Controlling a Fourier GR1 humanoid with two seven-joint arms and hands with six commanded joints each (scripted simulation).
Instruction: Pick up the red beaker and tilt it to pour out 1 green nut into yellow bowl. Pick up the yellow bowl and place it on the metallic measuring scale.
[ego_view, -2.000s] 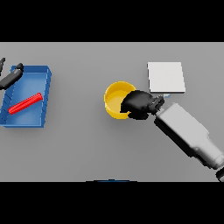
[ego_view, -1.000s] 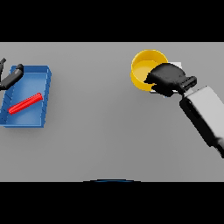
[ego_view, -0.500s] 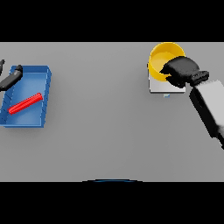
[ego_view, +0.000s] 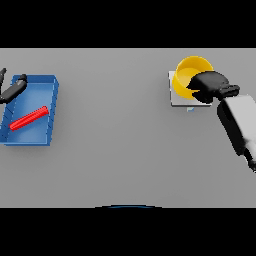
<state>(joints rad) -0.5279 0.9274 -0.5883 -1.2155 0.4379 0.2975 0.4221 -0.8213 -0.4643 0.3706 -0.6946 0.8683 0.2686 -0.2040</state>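
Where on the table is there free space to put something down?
The wide grey table between the blue tray and the measuring scale is bare, as is the near strip. It is crowded at the scale, where the right hand holds the yellow bowl. The left hand is over the tray's far left corner.

Right robot hand (ego_view: 209, 86) grips yellow bowl (ego_view: 189, 74) over metallic scale (ego_view: 176, 94); red beaker (ego_view: 29, 118) lies in blue tray (ego_view: 52, 97).

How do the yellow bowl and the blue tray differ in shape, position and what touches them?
The yellow bowl is round; the blue tray is rectangular. The bowl is at the table's far right, over the metallic scale; the tray lies at the far left, on the table. The right hand grips the bowl; the left hand is at the tray's corner. Both are open containers.
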